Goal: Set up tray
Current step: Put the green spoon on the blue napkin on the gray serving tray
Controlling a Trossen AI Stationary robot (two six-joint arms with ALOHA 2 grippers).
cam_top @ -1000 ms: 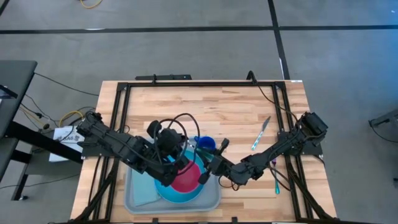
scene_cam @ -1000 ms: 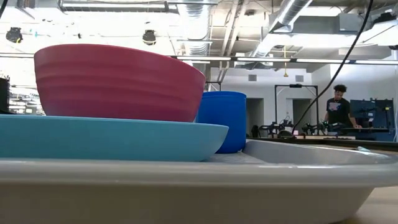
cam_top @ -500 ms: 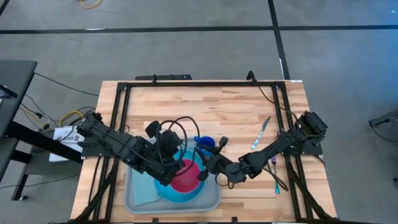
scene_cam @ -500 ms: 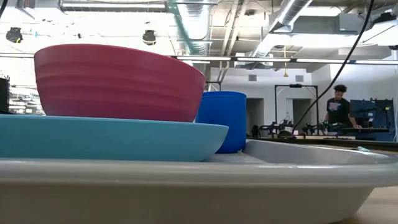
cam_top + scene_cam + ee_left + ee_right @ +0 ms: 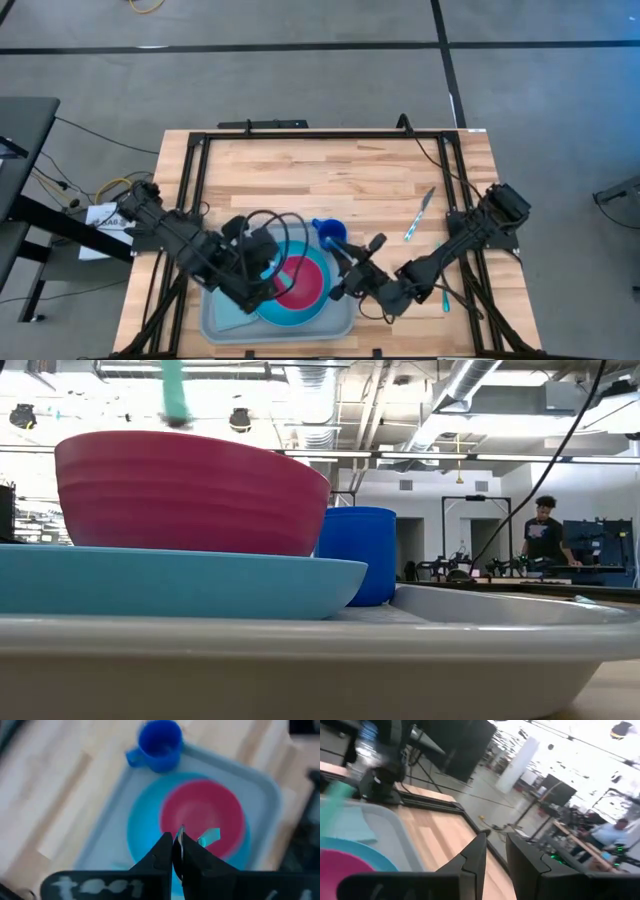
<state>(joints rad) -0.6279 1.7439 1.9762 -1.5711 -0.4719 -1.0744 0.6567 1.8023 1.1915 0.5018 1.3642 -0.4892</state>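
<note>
The light grey-blue tray (image 5: 340, 318) lies at the table's near edge. On it rests a bright blue plate (image 5: 300, 312), and a pink bowl (image 5: 305, 285) sits on the plate. A blue cup (image 5: 331, 232) stands at the tray's far right corner. My left gripper (image 5: 272, 285) hovers over the bowl, shut on a teal utensil (image 5: 210, 835). In the low view the utensil (image 5: 175, 390) hangs above the bowl (image 5: 190, 495). My right gripper (image 5: 345, 275) is over the tray's right rim, narrowly open (image 5: 496, 852) and holding nothing. My left gripper pinches the teal utensil between its two fingertips (image 5: 167, 847) from above, pointing down. The fingers hide which part of it they have. The utensil's free end (image 5: 212, 834) sticks out beside the fingertips, lifted clear above the pink bowl (image 5: 202, 815).
A teal napkin (image 5: 235, 320) lies flat in the tray's near left corner. A pale blue knife (image 5: 420, 214) and another utensil (image 5: 443, 285) lie on the wood to the right of the tray. Bare wood stretches across the table's far half. A person (image 5: 545, 530) stands far behind.
My left gripper has moved toward the near left, over the plate and bowl. In the low view the teal utensil has come in from the right and now hangs over the bowl's left part. My right gripper has drawn back toward the near right, away from the cup.
</note>
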